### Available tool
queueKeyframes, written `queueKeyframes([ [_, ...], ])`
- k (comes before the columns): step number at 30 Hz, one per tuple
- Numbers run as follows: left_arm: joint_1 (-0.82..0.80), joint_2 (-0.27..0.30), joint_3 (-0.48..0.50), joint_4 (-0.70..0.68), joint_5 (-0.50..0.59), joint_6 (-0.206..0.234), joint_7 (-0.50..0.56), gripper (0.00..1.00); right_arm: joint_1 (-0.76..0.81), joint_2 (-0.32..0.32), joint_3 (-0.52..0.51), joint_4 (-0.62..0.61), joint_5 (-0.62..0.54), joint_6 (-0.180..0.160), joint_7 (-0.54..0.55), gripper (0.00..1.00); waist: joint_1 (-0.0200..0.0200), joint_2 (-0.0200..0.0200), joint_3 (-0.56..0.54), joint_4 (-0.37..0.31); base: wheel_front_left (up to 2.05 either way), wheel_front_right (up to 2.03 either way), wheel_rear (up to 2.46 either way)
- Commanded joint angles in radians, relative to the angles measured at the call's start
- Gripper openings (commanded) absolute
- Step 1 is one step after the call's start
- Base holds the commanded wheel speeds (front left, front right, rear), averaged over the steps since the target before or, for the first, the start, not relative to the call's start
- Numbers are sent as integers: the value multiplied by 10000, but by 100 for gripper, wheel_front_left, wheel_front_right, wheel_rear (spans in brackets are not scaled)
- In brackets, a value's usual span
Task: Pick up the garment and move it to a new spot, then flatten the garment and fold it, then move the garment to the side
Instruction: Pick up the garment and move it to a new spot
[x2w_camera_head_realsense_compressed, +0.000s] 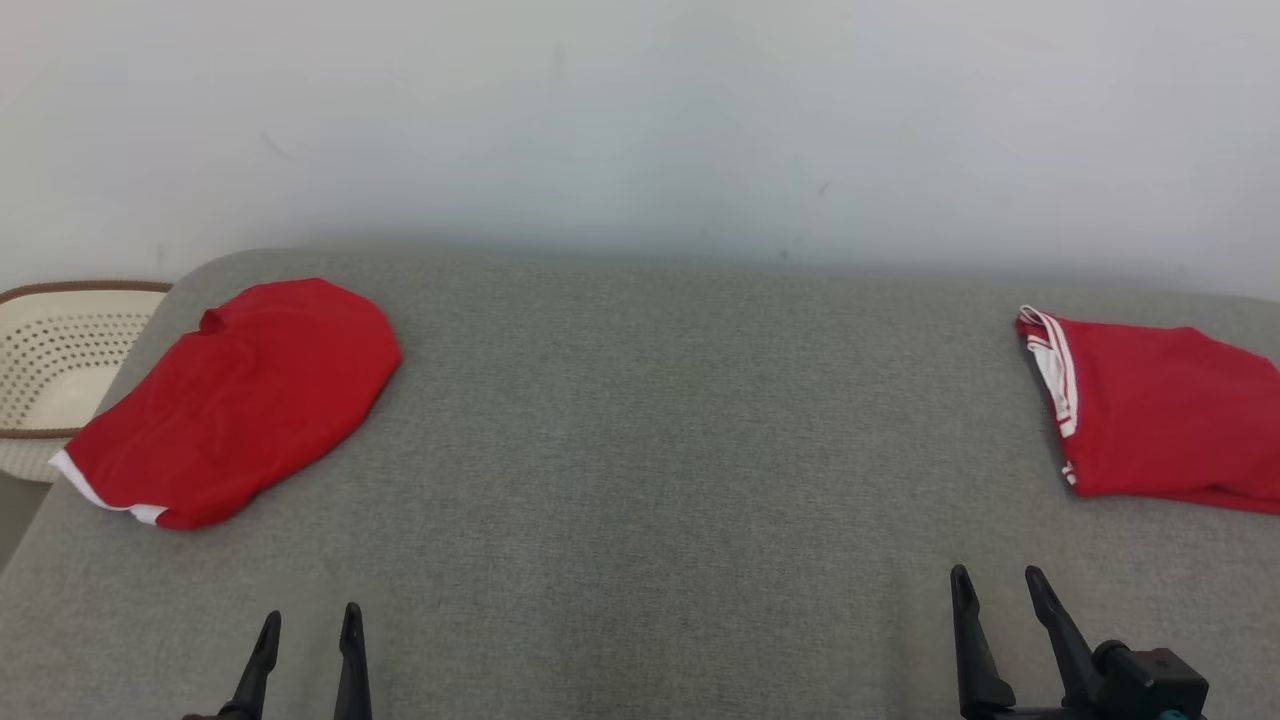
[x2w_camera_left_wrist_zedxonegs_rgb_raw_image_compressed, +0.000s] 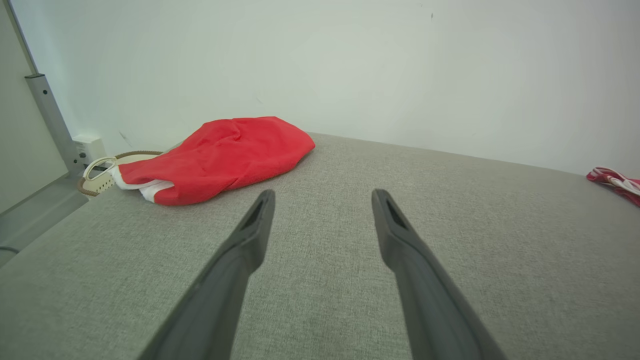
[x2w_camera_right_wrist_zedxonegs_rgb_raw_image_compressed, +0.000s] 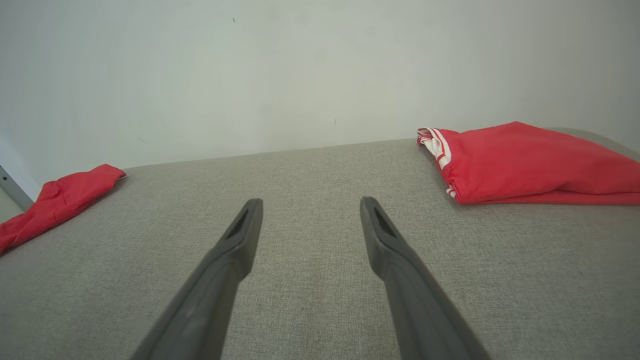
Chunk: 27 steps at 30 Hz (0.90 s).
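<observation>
we've got our left gripper (x2w_camera_head_realsense_compressed: 310, 612) and right gripper (x2w_camera_head_realsense_compressed: 997, 572) low at the near edge, fingers apart, gripping nothing. one red garment (x2w_camera_head_realsense_compressed: 235, 400) lies far left on the grey surface (x2w_camera_head_realsense_compressed: 650, 450), beside the basket (x2w_camera_head_realsense_compressed: 50, 360); a second red garment (x2w_camera_head_realsense_compressed: 1160, 415) lies far right.

Light: evenly, softly lit, fairly bright | Shadows: a faint dark band is seen where wall (x2w_camera_head_realsense_compressed: 640, 150) meets grey surface (x2w_camera_head_realsense_compressed: 640, 450) | Focus: head view slightly soft | Edges: wide-angle bowing noted in wrist views
</observation>
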Motion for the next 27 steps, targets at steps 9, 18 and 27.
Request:
queueKeyframes([
  [9,69,204,90,-42,-136,131,81,100,62,27,-35,147,189,-6,-70,100,0,0,-75,1566,0,0,0],
  [18,153,293,161,-168,-231,235,182,100,-90,28,168,318,359,-6,-157,100,0,0,-63,2459,0,0,0],
  [27,344,388,193,-356,-206,370,295,100,-184,26,280,545,532,-6,-282,100,0,0,-79,3198,0,0,0],
])
